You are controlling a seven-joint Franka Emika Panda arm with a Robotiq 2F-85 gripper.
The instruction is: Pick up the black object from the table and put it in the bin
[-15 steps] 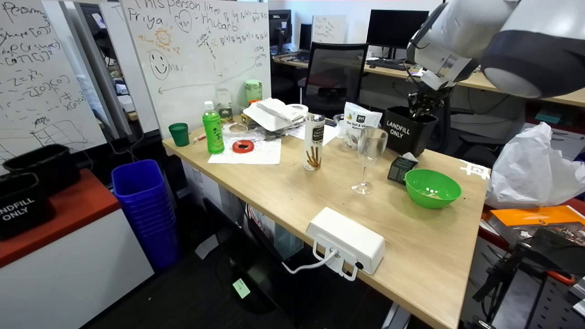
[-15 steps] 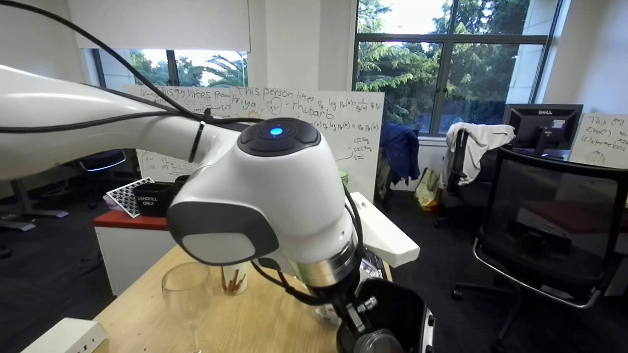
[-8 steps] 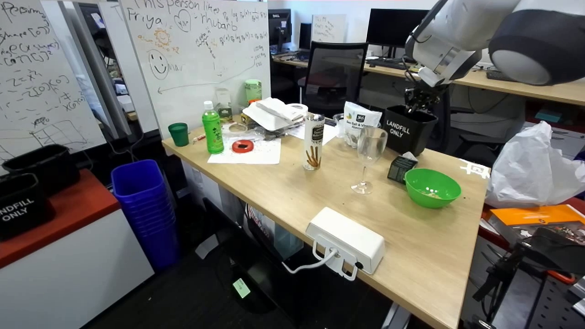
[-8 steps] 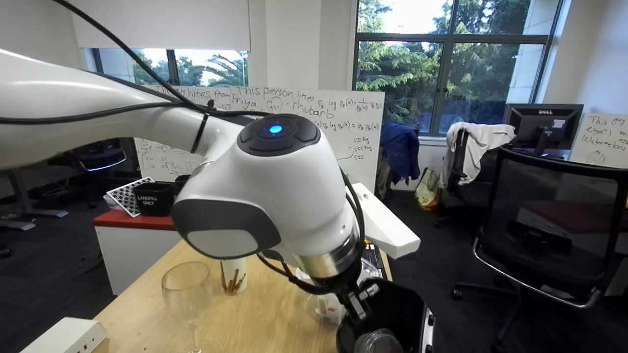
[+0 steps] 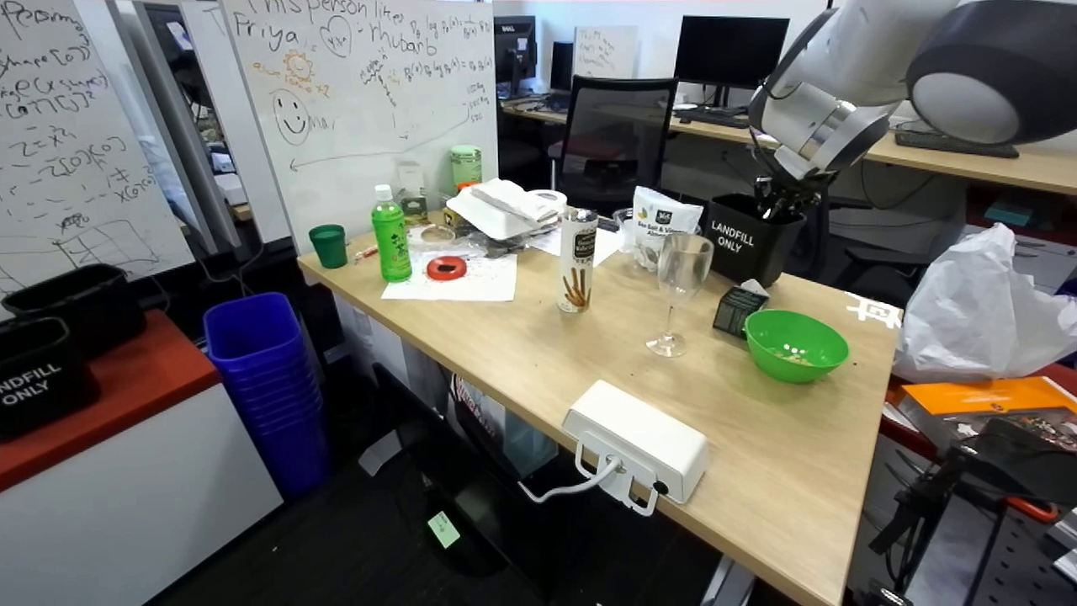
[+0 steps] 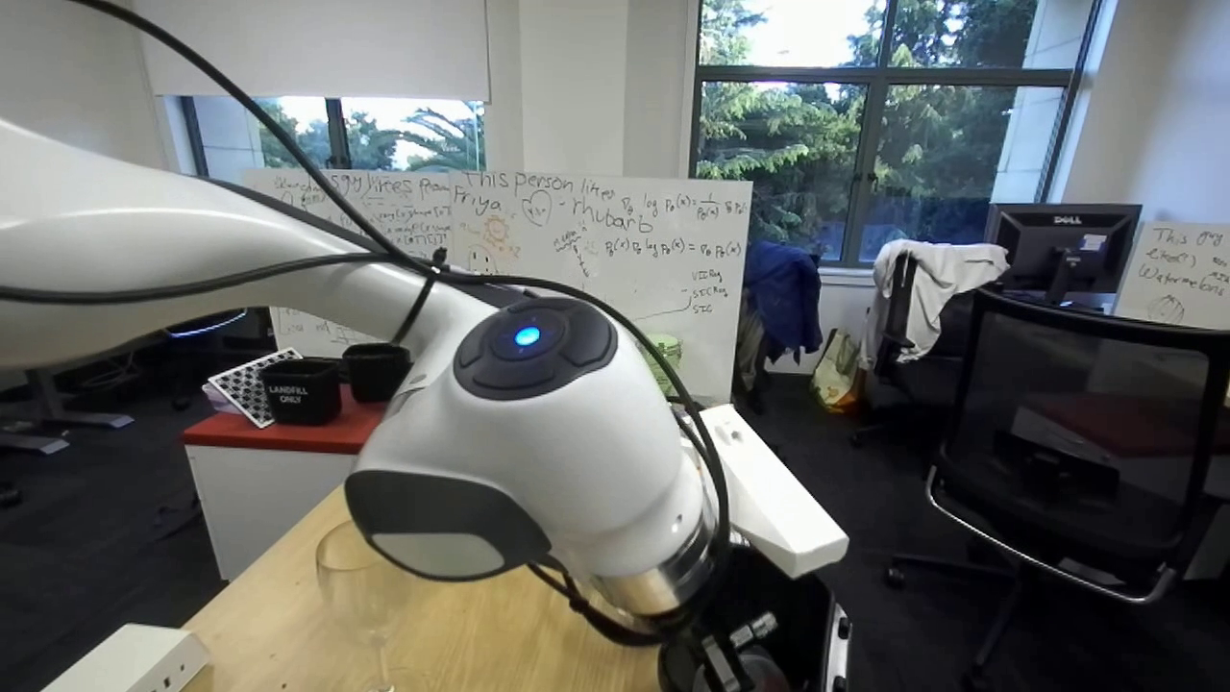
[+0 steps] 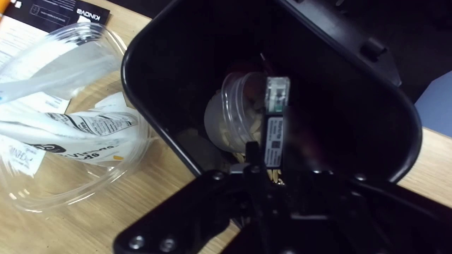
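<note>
One black object [image 7: 274,141] in one pincer [image 7: 271,153]

Daylit trees [image 6: 778,154] show through 2 windows [image 6: 886,73]; a black mesh chair [image 6: 1076,384] stands on dark floor [image 6: 884,490].

I read the table [image 5: 782,471] as smooth, grained wood. Bowl [image 5: 820,370]: glossy plastic. Glass [image 5: 684,269]: clear, shiny. White bag [image 5: 984,311]: crinkled plastic film. Arm [image 6: 557,461]: smooth, glossy; metal ring [image 6: 655,588] polished. My jaws: dull, bright metal screws [image 7: 136,242]. Coat [image 6: 783,298]: cloth.
</note>
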